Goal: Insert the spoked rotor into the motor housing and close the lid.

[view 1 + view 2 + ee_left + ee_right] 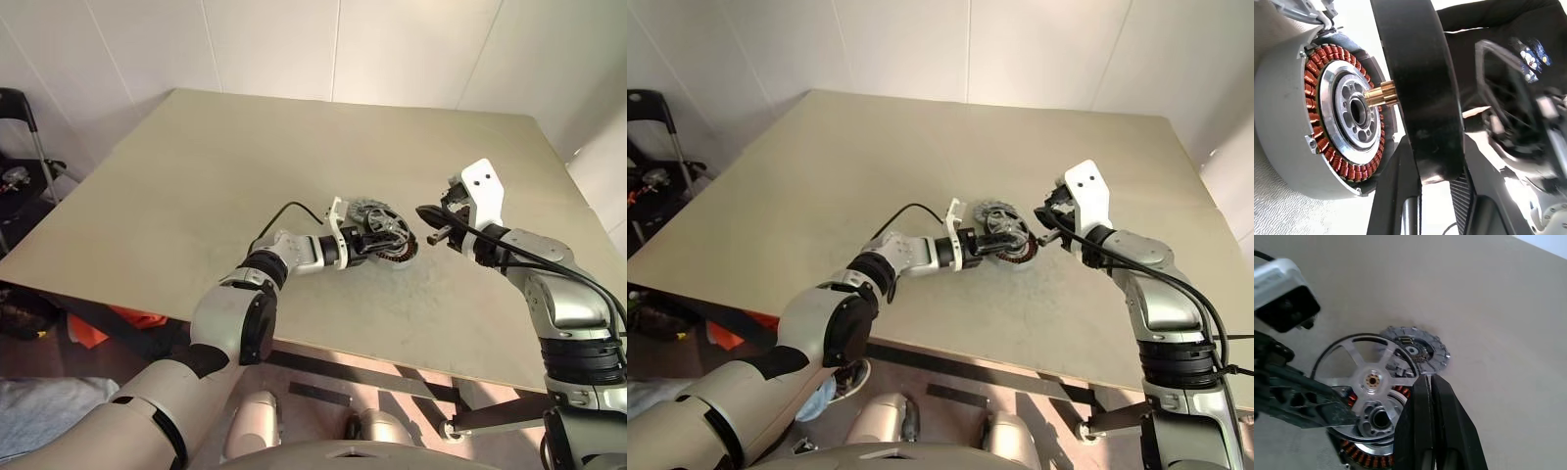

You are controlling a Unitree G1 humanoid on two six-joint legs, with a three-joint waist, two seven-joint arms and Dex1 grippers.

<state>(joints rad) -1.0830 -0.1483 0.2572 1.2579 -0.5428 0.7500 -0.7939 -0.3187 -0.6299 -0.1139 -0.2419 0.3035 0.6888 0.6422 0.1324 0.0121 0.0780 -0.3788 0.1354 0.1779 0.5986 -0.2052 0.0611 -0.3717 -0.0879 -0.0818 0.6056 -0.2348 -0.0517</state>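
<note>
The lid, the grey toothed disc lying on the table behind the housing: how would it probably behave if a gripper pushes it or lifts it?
The lid lies flat on the table, so a push would probably slide it, not tip it. It looks metallic, so likely stiff and rather heavy for its size. Being thin and round, it could roll if stood on its edge.

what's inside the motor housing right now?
The motor housing holds a ring of copper windings around a silver hub with a dark bore. The spoked rotor, with its brass pinion, sits just outside, covering part.
</note>
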